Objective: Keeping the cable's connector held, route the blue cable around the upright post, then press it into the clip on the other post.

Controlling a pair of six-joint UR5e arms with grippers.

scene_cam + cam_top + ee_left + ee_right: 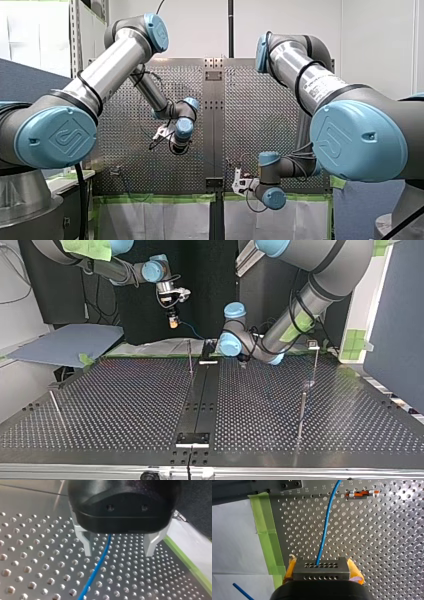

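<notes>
My right gripper [321,576] has yellow pads and is shut on a grey metal connector block [321,566]. The blue cable [325,527] leaves the block and runs ahead over the perforated table. In the top view this gripper [173,322] hangs above the table's far edge, left of centre. My left gripper [118,548] is open just above the plate, and the blue cable [98,567] passes loose between its pale fingers [86,543]. A thin upright post [190,357] stands near the centre strip. A post with a clip [313,345] stands at the right.
Further thin posts stand at the top view's right [302,410] and left [55,407]. A small orange and metal clip [360,493] lies on the plate ahead of my right gripper. Green tape [265,530] lines the table's edge. A black strip [202,390] runs down the middle.
</notes>
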